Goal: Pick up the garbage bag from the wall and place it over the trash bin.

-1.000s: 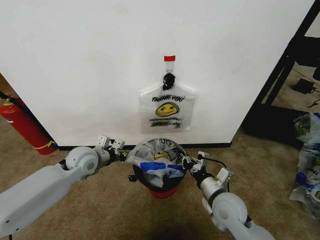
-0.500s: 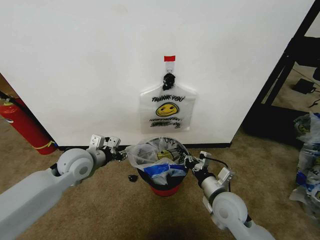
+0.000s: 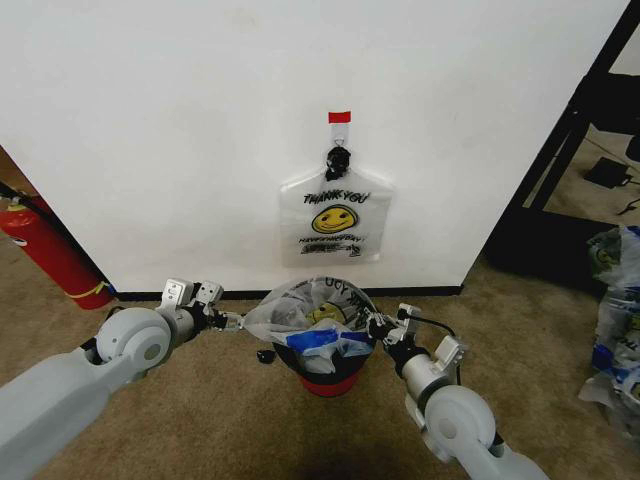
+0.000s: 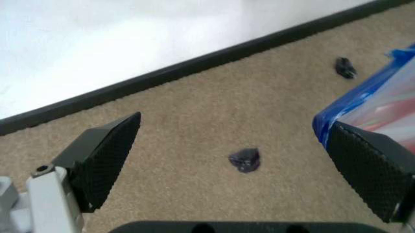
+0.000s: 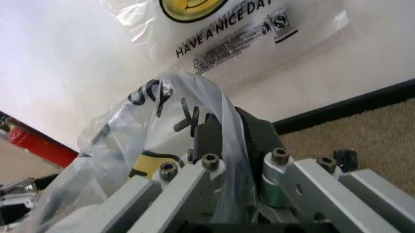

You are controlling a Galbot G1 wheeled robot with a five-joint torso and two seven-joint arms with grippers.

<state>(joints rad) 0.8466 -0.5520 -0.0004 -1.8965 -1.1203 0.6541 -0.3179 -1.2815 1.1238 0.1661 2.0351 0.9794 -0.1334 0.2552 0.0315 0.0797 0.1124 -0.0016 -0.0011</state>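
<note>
The garbage bag (image 3: 305, 315) sits draped in and over the trash bin (image 3: 328, 378) on the carpet (image 3: 220, 420), just near the wall (image 3: 180, 140), its blue rim strip (image 4: 353, 102) lying slack across the opening. My right fingers (image 3: 372, 325) are pressed together on the bag's right edge at the bin's rim; in the right wrist view the thin plastic (image 5: 162, 145) is pinched between them. My left fingers (image 3: 232, 322) hang just left of the bin and are spread wide, one black pad (image 4: 107, 158) on each side with bare carpet between them, and the bag's blue strip runs just beside the other pad. Above the bin a second bag (image 3: 335, 218) with a smiley face hangs from a black hook (image 3: 338, 157) under a red tape strip (image 3: 339, 117). A red fire extinguisher (image 3: 50, 255) leans against the wall far to the left.
</note>
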